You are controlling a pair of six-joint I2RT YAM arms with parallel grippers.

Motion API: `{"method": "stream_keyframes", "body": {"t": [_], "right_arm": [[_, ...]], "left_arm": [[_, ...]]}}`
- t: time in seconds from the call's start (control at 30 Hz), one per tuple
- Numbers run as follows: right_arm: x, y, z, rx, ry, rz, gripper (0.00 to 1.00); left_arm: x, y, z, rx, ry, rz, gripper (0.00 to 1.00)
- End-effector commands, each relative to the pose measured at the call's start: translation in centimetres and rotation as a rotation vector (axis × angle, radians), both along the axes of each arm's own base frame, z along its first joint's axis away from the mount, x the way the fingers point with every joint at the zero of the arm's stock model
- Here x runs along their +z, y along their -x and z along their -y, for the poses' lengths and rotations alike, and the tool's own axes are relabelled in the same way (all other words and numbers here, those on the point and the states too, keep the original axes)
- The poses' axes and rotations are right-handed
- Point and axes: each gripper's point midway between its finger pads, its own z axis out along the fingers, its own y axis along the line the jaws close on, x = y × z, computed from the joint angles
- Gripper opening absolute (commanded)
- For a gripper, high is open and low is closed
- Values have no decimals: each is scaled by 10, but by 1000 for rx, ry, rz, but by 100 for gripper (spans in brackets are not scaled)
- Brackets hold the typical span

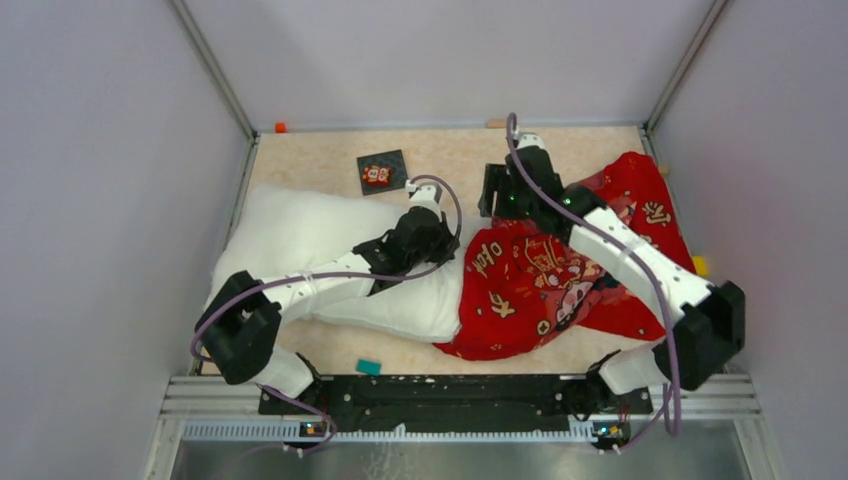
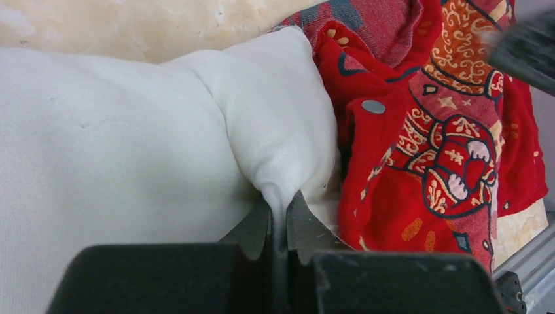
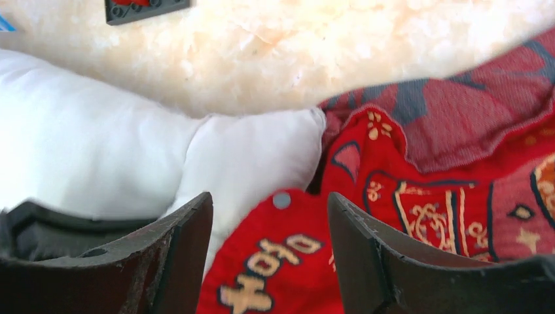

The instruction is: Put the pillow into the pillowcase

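My left pincer [image 2: 280, 209] is clenching a fold of the white pillow [image 2: 131, 144], whose corner is butting against the red pillowcase [image 2: 419, 163] hem. My right pincer [image 3: 268, 203] is hanging released, grasping nothing. Risk: with the hem unheld, pushing is likely bunching the case shut.

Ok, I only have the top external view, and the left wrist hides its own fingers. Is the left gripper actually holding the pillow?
Observer: Yes. The left wrist camera shows the left gripper shut on a pinched fold of the pillow, near the end that meets the pillowcase.
Operator: And the right gripper?
Observer: Its wrist camera shows the right gripper open, with nothing between the fingers, above the pillowcase's edge.
Operator: Any fastener on that edge?
Observer: One round metal snap sits on the red hem, right beside the pillow's bare corner.
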Motion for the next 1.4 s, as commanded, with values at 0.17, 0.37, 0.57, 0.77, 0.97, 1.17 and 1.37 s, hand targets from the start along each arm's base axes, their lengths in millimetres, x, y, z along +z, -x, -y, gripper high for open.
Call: {"method": "stream_keyframes", "body": {"t": [0.17,0.37,0.57,0.77,0.97,1.17,1.37], "right_arm": [[-68,-19,-15,75,131,-149,64],[-115,8,1,49,132,-244,61],[-123,6,-2,44,102,-266,6],[-90,-21,-9,19,106,-200,0],[-35,-38,-8,-20,75,-89,0],[11,-63,-14,-42,52,23,0],[38,-87,-46,18,-9,96,0]], "left_arm": [[-60,33,-29,-25,-162,-173,0],[-57,31,-29,-25,-172,-165,0],[-55,32,-28,-44,-172,-161,0],[-51,36,-29,-62,-170,-152,0],[-50,42,-33,-79,-166,-143,0],[-37,46,-24,-135,-110,-105,0],[34,58,1,-309,85,77,0]]}}
